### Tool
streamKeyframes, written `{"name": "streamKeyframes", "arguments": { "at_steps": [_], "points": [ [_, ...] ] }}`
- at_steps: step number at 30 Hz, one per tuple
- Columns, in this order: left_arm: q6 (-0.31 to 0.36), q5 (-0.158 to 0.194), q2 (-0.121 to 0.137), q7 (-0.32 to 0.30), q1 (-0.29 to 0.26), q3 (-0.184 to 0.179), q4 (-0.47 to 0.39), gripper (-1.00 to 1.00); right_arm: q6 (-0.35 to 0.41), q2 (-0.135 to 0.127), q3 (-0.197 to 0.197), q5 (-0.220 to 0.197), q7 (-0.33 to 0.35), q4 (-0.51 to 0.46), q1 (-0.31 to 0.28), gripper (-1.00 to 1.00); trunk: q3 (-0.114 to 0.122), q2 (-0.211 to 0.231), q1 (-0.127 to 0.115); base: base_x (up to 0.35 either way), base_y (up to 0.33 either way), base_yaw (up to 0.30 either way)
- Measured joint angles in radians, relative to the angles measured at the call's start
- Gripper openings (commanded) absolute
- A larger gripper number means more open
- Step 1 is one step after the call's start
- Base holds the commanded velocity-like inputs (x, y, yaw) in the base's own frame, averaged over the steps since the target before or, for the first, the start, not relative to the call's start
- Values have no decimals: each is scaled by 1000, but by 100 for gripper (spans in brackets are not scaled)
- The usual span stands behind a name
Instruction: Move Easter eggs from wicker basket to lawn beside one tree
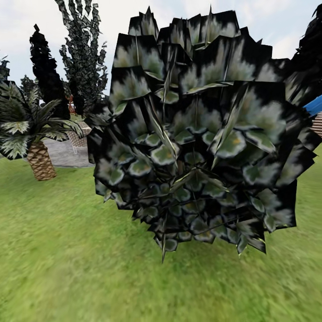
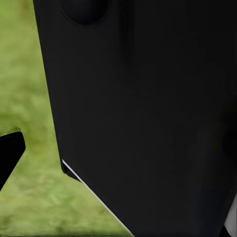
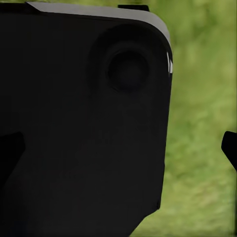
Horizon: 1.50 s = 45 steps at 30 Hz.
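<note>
Dark bush (image 1: 197, 134) blocks the robot's forward view, with lawn (image 1: 67, 268) around it.

The wicker basket is in view off to the left, but the eggs cannot be placed from here, so which way they lie from the jaws, and which arm is nearer, cannot be told. Each wrist camera looks onto a black body panel (image 2: 148, 108) with blurred grass beside it; a dark tip (image 2: 7, 153) at the edge of the left wrist view may be a finger, but whether either pair of jaws is apart or together cannot be told. A palm (image 1: 33, 134) stands off to the left; steering round the bush is probably the next need.
</note>
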Motion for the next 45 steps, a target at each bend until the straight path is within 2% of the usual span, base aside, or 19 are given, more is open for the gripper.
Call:
{"name": "streamKeyframes", "arguments": {
  "at_steps": [7, 45],
  "points": [
    [-1, 0, 1, 0, 0, 1, -1, 100, -1, 0, 0, 2, -12, 0, 0, 100, 0, 0, -1, -140, 0, 300],
    [-1, 0, 0, 0, 0, -1, 0, 100, -1, 0, 0, 0, -19, 0, 0, 100, 0, 0, -1, -1, 0, 300]
  ]
}}
